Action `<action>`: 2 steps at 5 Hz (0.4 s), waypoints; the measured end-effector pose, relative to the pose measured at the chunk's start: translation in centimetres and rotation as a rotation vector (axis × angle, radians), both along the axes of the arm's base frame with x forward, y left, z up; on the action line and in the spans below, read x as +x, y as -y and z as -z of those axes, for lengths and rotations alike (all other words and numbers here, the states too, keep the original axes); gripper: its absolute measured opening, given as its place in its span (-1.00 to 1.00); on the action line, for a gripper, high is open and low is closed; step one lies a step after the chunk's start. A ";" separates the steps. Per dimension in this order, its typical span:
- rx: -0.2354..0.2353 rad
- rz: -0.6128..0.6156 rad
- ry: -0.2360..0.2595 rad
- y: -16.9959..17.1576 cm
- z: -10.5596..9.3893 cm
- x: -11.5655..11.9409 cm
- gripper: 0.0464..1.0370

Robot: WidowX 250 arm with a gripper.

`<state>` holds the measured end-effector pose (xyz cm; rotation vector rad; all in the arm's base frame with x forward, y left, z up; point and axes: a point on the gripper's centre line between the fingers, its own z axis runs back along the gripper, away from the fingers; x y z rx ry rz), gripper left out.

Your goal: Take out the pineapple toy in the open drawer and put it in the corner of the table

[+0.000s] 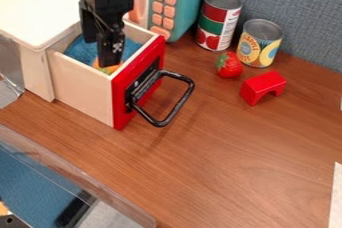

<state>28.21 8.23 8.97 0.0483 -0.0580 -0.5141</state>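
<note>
The black gripper (109,56) hangs down into the open drawer (83,89), its lower end at the pineapple toy. Orange and yellow-green parts of the pineapple toy (107,69) show around the gripper's tip, near the drawer's red front; the rest of the toy is hidden behind the gripper and the drawer wall. Whether the toy is held cannot be told. Blue cloth-like lining covers the drawer's floor. Brown wood makes up the table (247,157).
A black handle (180,103) juts from the drawer front. Behind stand a teal toy microwave (190,7) and two cans (218,21), (260,43). Right of the drawer are a strawberry (229,65) and a red arch block (263,87). A clear bin edge (87,179) lies lower left.
</note>
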 end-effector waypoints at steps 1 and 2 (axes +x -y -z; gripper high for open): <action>0.006 -0.014 0.003 0.0 0.6 -0.2 0.93; 0.018 -0.022 0.002 0.1 1.2 -0.1 0.92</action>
